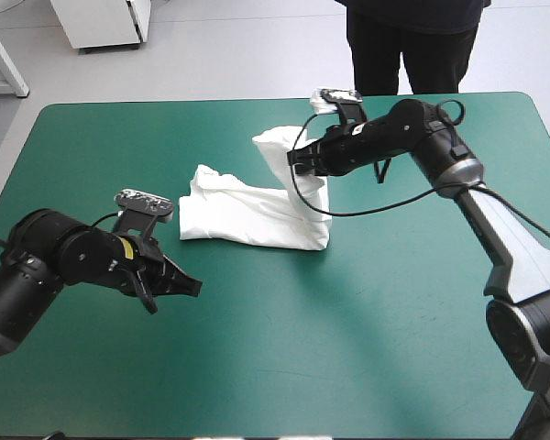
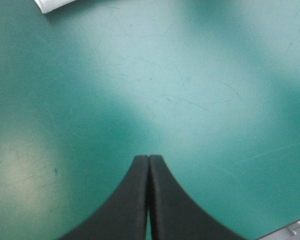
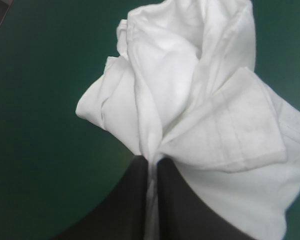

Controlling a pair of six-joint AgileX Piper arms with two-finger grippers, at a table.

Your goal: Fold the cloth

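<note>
Our right end effector (image 3: 151, 160) pinches a bunched T-shirt (image 1: 247, 215) edge, lifted just above the high view's centre; the rest trails on the desk (image 1: 394, 367); we fear it slips or lands askew; the left end effector (image 1: 188, 286), closed empty at lower left, steadies nothing.

Plain white T-shirt (image 1: 252, 215) without print; uniform teal-green tabletop cover (image 1: 367, 348); solid black fingers (image 2: 132, 205) on both arms, unmarked
</note>
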